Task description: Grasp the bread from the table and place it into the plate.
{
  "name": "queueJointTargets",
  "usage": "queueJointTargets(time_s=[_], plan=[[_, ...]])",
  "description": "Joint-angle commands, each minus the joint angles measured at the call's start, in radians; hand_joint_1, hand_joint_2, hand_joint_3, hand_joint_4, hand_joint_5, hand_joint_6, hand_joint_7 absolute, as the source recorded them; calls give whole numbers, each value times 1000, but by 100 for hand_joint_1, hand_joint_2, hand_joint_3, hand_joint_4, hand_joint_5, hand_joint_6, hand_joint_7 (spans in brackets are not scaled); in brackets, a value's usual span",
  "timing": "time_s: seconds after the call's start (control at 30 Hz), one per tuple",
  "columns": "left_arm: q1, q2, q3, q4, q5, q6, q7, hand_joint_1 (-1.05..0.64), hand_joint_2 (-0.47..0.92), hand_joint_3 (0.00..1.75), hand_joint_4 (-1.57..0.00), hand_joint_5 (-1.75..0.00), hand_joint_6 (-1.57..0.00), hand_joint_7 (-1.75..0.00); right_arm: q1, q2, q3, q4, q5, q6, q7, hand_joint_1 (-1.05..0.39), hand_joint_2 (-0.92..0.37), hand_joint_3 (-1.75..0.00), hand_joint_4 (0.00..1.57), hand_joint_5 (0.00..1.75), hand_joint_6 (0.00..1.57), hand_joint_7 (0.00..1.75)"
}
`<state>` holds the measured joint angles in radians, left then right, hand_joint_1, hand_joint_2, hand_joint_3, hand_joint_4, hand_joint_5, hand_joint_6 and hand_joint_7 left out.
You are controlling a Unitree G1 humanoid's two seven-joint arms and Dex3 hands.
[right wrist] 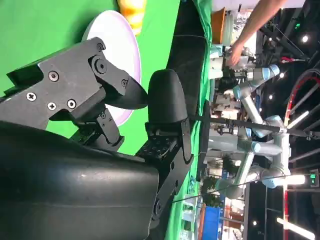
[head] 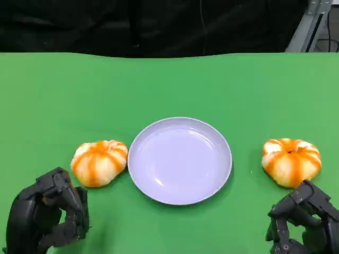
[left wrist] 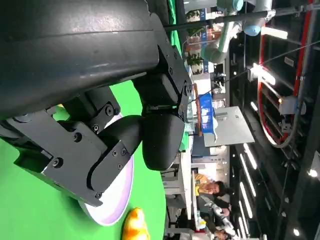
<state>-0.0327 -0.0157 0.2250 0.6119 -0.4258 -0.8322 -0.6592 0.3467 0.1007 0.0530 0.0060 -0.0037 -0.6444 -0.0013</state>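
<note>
A pale lilac plate (head: 180, 196) lies in the middle of the green table. One orange-and-white striped bread (head: 99, 161) sits just left of it, almost touching its rim. A second bread (head: 291, 160) lies farther off to the right. My left hand (head: 47, 217) hovers near the table's front edge, just short of the left bread, holding nothing. My right hand (head: 304, 225) sits just short of the right bread, also holding nothing. In the left wrist view my left hand (left wrist: 115, 125) has its fingers closed, with the plate (left wrist: 120, 200) and a bread (left wrist: 135, 225) beyond. In the right wrist view my right hand (right wrist: 115, 100) looks the same, past it the plate (right wrist: 120, 40) and a bread (right wrist: 132, 10).
The green table (head: 169, 84) runs back to a dark curtain. A metal frame (head: 312, 21) stands at the back right. Other robot arms and a person (left wrist: 210, 187) are in the room beyond the table, and a person's arm (right wrist: 255, 25) reaches over equipment there.
</note>
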Motion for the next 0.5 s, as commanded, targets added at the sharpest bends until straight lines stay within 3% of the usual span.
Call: queueJointTargets(time_s=[0.03, 0.37, 0.5], plan=[[1, 22, 0, -3, -4, 4, -13, -76, 54, 137, -115, -175, -96, -169, 3, -6, -6, -10, 6, -2, -2, -6, -64, -102, 89, 175, 73, 159], [21, 15, -8, -48, 15, 33, 20, -76, 49, 142, -119, -175, -103, -164, 15, -4, -4, -25, 13, 21, -1, -7, -63, -104, 88, 175, 73, 159], [-1, 26, 6, -6, 13, 12, 7, -76, 51, 141, -118, -175, -103, -164, -5, -1, -9, 7, -6, -4, -12, -7, -63, -101, 87, 175, 73, 157]])
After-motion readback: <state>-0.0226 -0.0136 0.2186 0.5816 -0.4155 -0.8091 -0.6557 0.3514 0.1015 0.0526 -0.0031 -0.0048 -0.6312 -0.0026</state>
